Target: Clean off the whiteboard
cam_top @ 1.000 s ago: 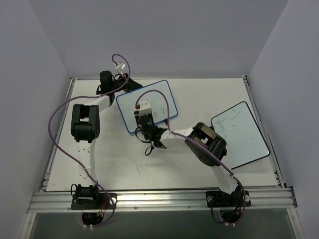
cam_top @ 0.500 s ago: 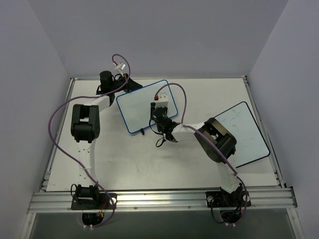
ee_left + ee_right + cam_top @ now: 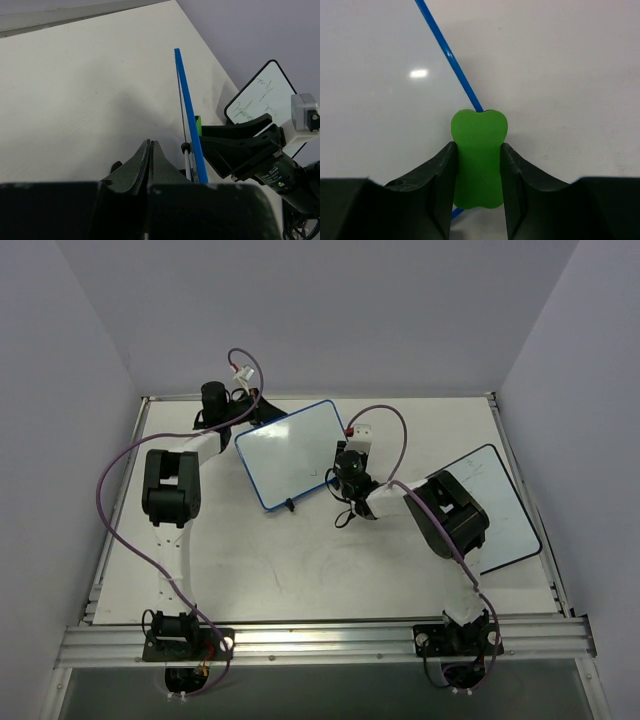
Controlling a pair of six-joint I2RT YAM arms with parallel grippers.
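1. The whiteboard (image 3: 290, 450) is sitting on the far-middle part of the table (image 3: 290, 560). Its blue frame is tilted, with one black foot showing at the near edge.
2. The left wrist view is catching the whiteboard edge-on – a thin blue line just right of the fingers.
3. The right gripper (image 3: 479, 150) is clenching a green eraser (image 3: 479, 130) between both fingers and pressing it at the blue frame along the board's right side.
4. The left gripper (image 3: 150, 150) is hanging at the board's far-left corner with its jaws pressed together and nothing showing between them.
5. From above the face is looking mostly white; a faint mark near the right gripper may be writing – too small to tell.
6. A black-framed board (image 3: 500, 505) is lying to the right with handwriting on it, partly under the right arm.
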